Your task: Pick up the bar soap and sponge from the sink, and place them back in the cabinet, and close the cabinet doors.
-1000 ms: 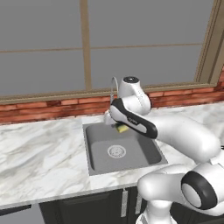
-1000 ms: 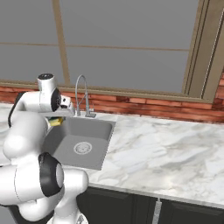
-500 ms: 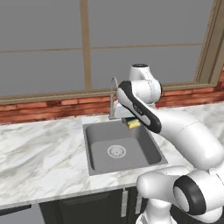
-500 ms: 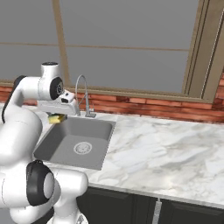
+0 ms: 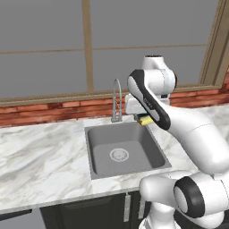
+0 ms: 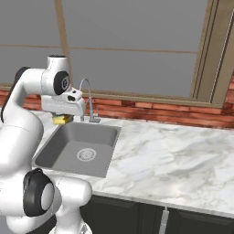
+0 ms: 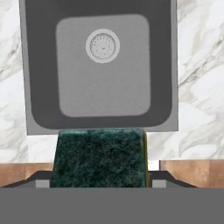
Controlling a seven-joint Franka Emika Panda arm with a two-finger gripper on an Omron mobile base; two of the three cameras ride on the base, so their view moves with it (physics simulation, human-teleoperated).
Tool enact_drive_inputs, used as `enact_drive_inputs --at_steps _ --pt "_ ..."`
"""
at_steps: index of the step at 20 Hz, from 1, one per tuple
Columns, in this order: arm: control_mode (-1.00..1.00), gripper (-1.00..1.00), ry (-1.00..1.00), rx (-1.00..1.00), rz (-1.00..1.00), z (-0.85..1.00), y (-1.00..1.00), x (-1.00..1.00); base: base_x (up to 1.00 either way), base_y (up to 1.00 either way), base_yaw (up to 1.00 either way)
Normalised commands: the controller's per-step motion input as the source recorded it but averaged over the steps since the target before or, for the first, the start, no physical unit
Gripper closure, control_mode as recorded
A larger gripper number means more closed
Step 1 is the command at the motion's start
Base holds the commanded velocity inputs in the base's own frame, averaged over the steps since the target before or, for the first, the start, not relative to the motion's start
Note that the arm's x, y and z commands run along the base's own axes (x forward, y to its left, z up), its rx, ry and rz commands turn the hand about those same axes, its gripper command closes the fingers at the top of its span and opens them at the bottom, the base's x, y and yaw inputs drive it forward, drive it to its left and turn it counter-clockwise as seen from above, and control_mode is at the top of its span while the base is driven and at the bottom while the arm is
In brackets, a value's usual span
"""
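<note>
My gripper (image 5: 144,119) hangs high above the front edge of the grey sink (image 5: 103,154), near its middle, shut on the sponge (image 5: 145,120). The sponge (image 6: 61,119) is a yellow block; its dark green scrub face (image 7: 99,158) fills the bottom of the hand view, clamped between the two fingertips (image 7: 39,178). Below it the hand view looks straight down into the sink (image 7: 70,96) with its round drain (image 7: 103,45). The basin holds nothing. The bar soap, the cabinet and its doors are out of view.
A chrome faucet (image 5: 116,100) stands at the sink's back edge, beyond the gripper. White marble counter (image 5: 40,152) runs both ways, backed by a brick strip (image 5: 58,109) and a large window (image 5: 85,44). Dark lower cabinets (image 6: 183,219) sit under the counter.
The arm has lifted the sponge further up above the sink, higher than before. The hand has turned.
</note>
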Motion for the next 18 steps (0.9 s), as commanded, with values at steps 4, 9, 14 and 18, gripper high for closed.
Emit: enact_drive_inputs --at_steps 4,9,14,18 --pt "-1.0 1.0 0.0 0.0 0.02 0.29 0.0 -0.22 0.0 0.0 0.0" --pt "-1.0 1.0 -0.01 0.0 0.06 0.27 0.0 -0.24 0.0 0.0 0.0" --pt "-1.0 1.0 -0.01 0.0 0.06 0.04 -0.05 -0.08 0.0 0.0 0.0" --pt "-1.0 1.0 0.0 0.0 0.0 0.08 -0.26 -0.2 0.0 0.0 0.0"
